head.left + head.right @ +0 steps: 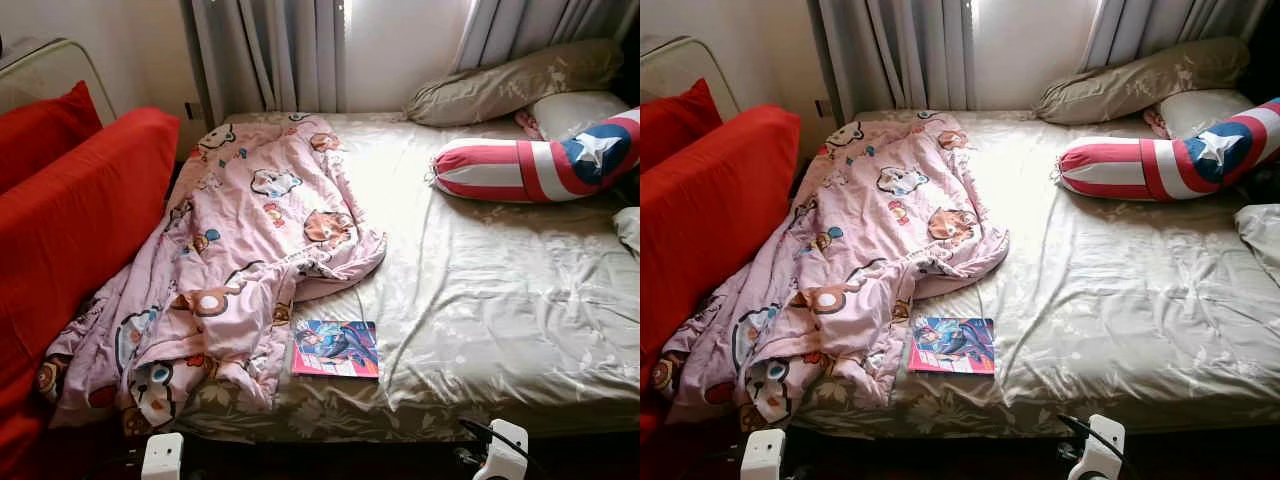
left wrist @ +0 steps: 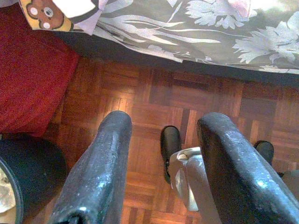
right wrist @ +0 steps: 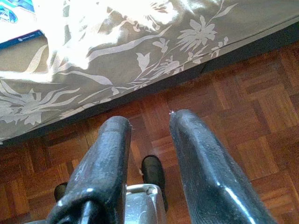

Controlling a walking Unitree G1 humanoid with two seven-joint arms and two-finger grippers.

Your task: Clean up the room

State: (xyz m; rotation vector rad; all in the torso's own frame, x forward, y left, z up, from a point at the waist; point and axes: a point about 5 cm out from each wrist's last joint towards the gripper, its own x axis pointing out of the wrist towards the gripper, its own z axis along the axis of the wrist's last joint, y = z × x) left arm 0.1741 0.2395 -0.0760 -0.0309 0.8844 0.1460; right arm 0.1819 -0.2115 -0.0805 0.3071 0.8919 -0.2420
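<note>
So the bed [image 1: 500, 300] has a beige flowery sheet, and a pink cartoon-bear blanket [image 1: 230, 260] is bunched up along its left side, running from near the curtains [image 1: 270, 50] down to the foot, where a corner hangs over the edge. A book [image 1: 335, 348] with a bright comic-style cover lies flat on the sheet near the foot edge, just beside the blanket's lower folds, maybe touching them.

Up at the head end on the right there's a red, white and blue bolster [image 1: 540, 165] with a star on it. Behind it sit a long beige pillow [image 1: 510, 85] and a paler pillow [image 1: 575, 112]. A red sofa [image 1: 70, 230] stands right against the left side of the bed, and the blanket lies up against it.

Both arms hang low in front of the bed. The left hand [image 2: 161, 163] points down at the parquet floor [image 2: 154, 102], fingers spread apart with nothing between them. The bed's edge and a bit of the blanket with a bear face are above it in the wrist view, and the red sofa fabric is off to one side. The right hand [image 3: 147, 154] is the same deal: fingers parted, nothing held, over the floor close to the sheet's hanging edge, with a corner of the book peeking in.
</note>
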